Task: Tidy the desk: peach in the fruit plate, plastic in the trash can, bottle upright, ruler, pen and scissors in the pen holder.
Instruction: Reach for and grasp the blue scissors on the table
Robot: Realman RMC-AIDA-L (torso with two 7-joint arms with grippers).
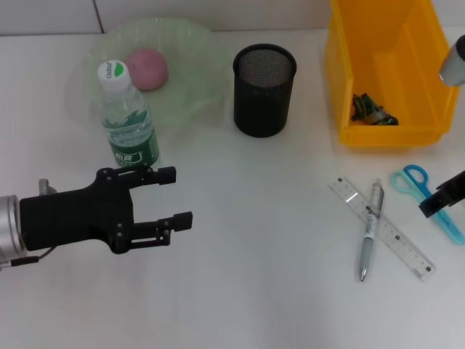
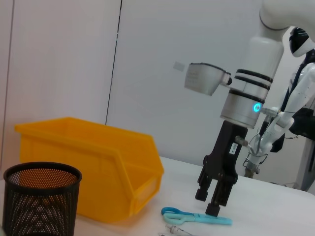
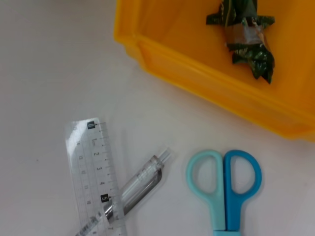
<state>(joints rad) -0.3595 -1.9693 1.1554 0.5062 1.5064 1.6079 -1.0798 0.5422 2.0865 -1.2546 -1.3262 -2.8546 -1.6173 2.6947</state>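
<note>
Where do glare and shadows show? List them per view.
Head view: a bright glint on the clear ruler near its upper end, and only soft shadows beside the pen holder and under the left gripper. Left wrist view: the right gripper casts a faint shadow by the scissors. Right wrist view: even light, pale sheen on the ruler.

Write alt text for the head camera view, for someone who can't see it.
A white desk seen from above: the left gripper, open, hovers beside an upright water bottle, near a green plate holding a peach. A black mesh pen holder stands mid-desk; a yellow bin holds a plastic wrapper. Ruler, pen and scissors lie by the right gripper.
</note>
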